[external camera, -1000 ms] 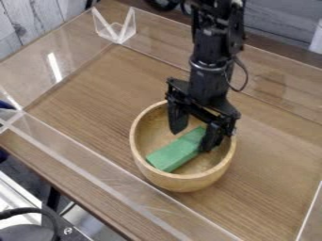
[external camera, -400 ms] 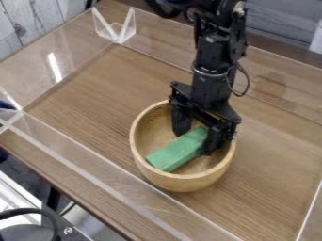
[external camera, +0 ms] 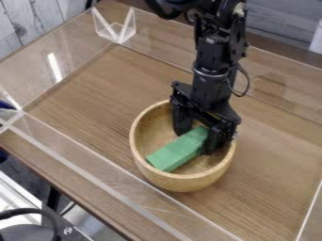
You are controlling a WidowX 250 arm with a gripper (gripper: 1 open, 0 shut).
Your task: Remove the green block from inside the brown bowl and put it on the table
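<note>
Claw (external camera: 205, 132) fingers are spread wide, one on each side of the far end of the green block (external camera: 178, 152), or so it seems. No squeeze is seen. Whether the block is touched cannot be told.

With twelve o'clock at the top of the picture, the block is laid flat inside the brown bowl (external camera: 141, 151), slanted from about seven o'clock up to one o'clock. The claw has been put in the right spot, it seems, but the block is not picked up. The grab, the lift over the rim and the setting down on the table (external camera: 92, 105) are all left to be done.

The black arm (external camera: 217, 47) is reached in from twelve o'clock, pointed down, with its tips dipped into the bowl near one o'clock.
</note>
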